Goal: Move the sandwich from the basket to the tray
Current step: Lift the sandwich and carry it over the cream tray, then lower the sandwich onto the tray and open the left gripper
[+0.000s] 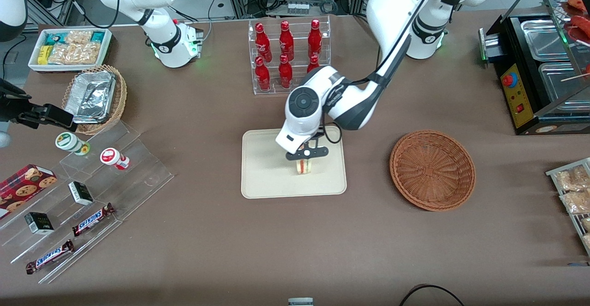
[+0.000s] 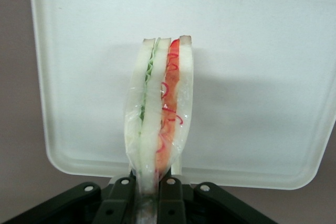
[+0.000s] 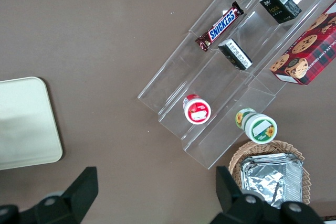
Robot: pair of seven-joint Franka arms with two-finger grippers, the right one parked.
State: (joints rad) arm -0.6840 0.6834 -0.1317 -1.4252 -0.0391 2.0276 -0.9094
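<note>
The brown table (image 1: 207,232) carries the tray (image 1: 262,177) and basket (image 1: 432,170). The gripper (image 1: 306,157) hangs over the tray. A bottle rack (image 1: 290,57) stands farther back

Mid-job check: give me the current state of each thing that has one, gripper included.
gripper: over the tray, shut on the sandwich.
sandwich: held on edge above the tray, filling layers showing; contact with the tray unclear.
tray: flat on the table, nothing else on it.
basket: upright, empty.
foil container: crumpled, sitting in the tan wicker basket.

Wrapped sandwich (image 2: 160,106) (upright, cut side showing) over cream tray (image 1: 262,177); basket (image 1: 432,170) empty.
</note>
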